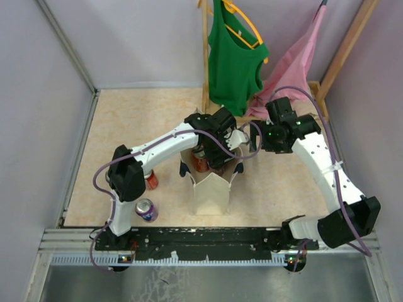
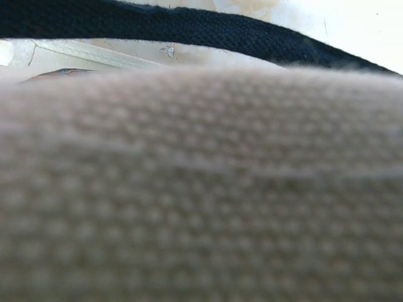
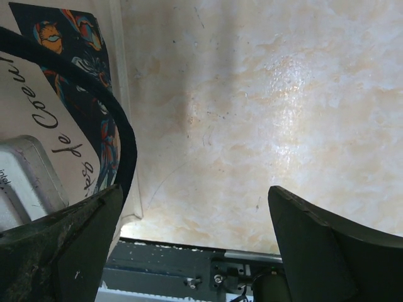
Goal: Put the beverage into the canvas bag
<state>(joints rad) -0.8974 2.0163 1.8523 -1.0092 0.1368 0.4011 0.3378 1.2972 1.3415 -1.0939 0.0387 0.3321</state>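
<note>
The beige canvas bag (image 1: 211, 189) stands open at the table's middle, with navy handles. A red can (image 1: 200, 162) shows at its open top, at the far left rim. My left gripper (image 1: 214, 154) reaches down into the opening right beside that can; its jaws are hidden. The left wrist view is filled with blurred canvas (image 2: 201, 189) under a navy handle (image 2: 189, 28). My right gripper (image 1: 252, 139) hangs at the bag's far right, open and empty (image 3: 195, 192), its left finger (image 3: 75, 245) next to the printed bag wall (image 3: 38, 113) and a navy handle (image 3: 119, 132).
A second red can (image 1: 151, 180) and a purple can (image 1: 146, 209) stand left of the bag by the left arm. A green tank top (image 1: 233, 56) and pink garment (image 1: 289, 63) hang from a wooden rack (image 1: 204, 56) at the back. A black rail (image 1: 201, 239) runs along the near edge.
</note>
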